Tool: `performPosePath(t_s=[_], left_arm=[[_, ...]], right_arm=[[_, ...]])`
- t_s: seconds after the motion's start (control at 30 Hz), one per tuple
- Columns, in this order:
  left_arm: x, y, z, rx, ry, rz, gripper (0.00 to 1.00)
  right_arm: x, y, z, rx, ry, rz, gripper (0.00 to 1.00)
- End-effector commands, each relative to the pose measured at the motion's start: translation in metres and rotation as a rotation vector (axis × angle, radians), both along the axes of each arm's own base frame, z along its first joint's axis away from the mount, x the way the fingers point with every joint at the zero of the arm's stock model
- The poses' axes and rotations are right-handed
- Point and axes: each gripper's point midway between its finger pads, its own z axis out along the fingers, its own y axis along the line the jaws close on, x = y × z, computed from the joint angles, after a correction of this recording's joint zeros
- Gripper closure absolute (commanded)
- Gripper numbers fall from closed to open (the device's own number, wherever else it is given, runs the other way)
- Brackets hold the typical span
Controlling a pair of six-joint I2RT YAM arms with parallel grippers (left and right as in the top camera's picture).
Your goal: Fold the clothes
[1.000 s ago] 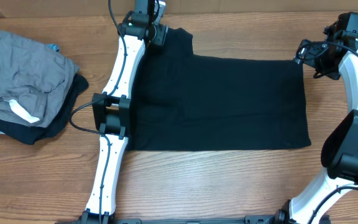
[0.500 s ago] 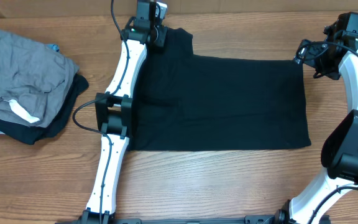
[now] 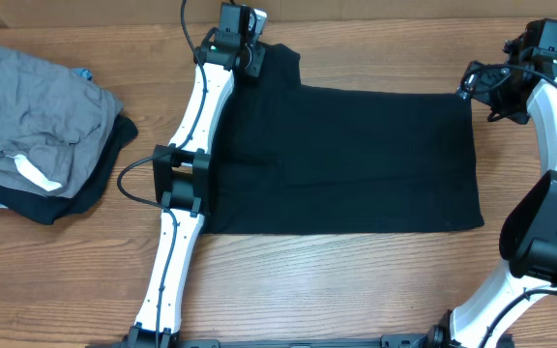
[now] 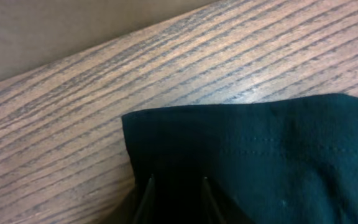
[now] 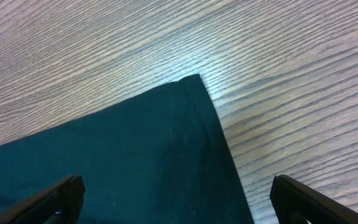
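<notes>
The right hand [image 5: 178, 190], fingers spread wide, hangs over a corner of the black T-shirt [image 5: 135, 149] on the wooden surface [image 5: 291, 93].

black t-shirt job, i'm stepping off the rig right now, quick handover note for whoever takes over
Left gripper: jaws narrow over the sleeve corner of the plain black short-sleeved T-shirt; grip unclear.
Right gripper: open, above its far right corner.
Shirt lies flat on the wooden table.
Done: spread out.
Left: the rest of the folding.
</notes>
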Motion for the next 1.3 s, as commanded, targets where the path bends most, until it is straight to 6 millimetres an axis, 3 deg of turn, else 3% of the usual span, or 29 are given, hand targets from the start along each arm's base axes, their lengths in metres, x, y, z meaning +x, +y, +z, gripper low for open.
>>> performPosePath(t_s=[0.0, 0.1, 0.23, 0.5, 0.83, 0.9, 1.0, 1.13, 1.27], left_arm=[[-0.023, 0.012, -0.057, 0.08, 0.132, -0.014, 0.81], [-0.026, 0.013, -0.06, 0.083, 0.15, -0.014, 0.96], [-0.031, 0.014, -0.052, 0.086, 0.167, -0.013, 0.96], [-0.022, 0.012, 0.023, 0.003, 0.087, 0.07, 0.94], [-0.014, 0.007, 0.077, -0.098, -0.006, 0.125, 0.92], [-0.014, 0.007, 0.082, -0.125, -0.007, 0.147, 0.92], [-0.016, 0.002, 0.082, -0.154, 0.004, 0.129, 0.92], [-0.015, 0.002, 0.083, -0.159, -0.002, 0.128, 0.92], [-0.016, 0.002, 0.082, -0.168, 0.007, 0.142, 0.91]], right_arm=[[0.001, 0.002, 0.001, 0.002, -0.006, 0.009, 0.0], [0.001, 0.002, 0.001, 0.001, -0.007, 0.008, 0.0], [0.001, 0.002, 0.001, 0.002, -0.006, 0.009, 0.0], [0.001, 0.002, 0.001, 0.001, -0.006, 0.008, 0.0], [0.002, 0.002, 0.001, -0.002, -0.01, 0.01, 0.0], [0.028, -0.01, 0.018, -0.063, -0.134, 0.002, 0.0], [0.052, -0.017, 0.037, -0.097, -0.255, 0.0, 0.0], [0.057, -0.013, 0.041, -0.075, -0.287, 0.012, 0.0], [0.046, -0.008, 0.026, -0.06, -0.216, 0.047, 0.0]])
